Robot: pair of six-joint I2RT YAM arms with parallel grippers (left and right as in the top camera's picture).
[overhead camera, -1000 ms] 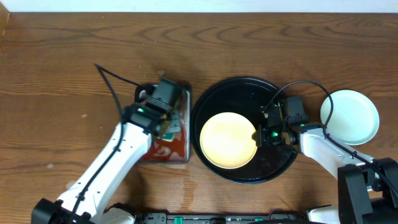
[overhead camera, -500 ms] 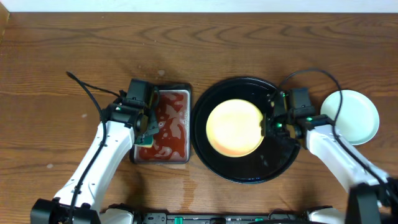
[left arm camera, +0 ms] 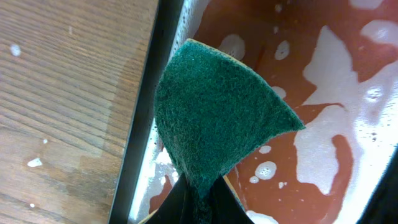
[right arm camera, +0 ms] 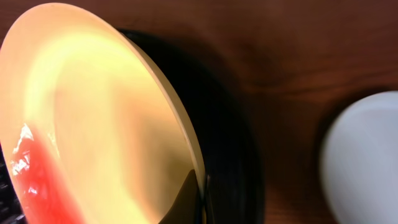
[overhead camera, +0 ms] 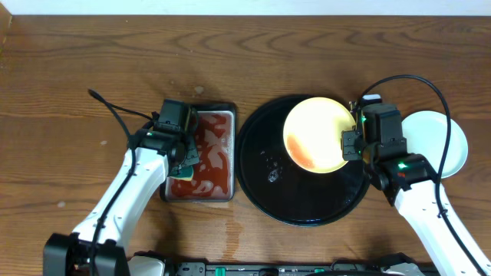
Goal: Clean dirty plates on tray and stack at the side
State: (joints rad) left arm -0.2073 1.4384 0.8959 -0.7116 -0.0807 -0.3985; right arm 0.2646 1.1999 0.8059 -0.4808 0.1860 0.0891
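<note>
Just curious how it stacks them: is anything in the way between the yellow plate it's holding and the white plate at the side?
Nothing visible. The right pincer grips the yellow plate by its rim; between it and the white plate lie only the tray's rim and the arm itself.

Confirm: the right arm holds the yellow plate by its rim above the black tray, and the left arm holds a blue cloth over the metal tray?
One error: the left jaws hold a green scouring sponge, not a blue cloth, as the left wrist view shows. The rest stands.
</note>
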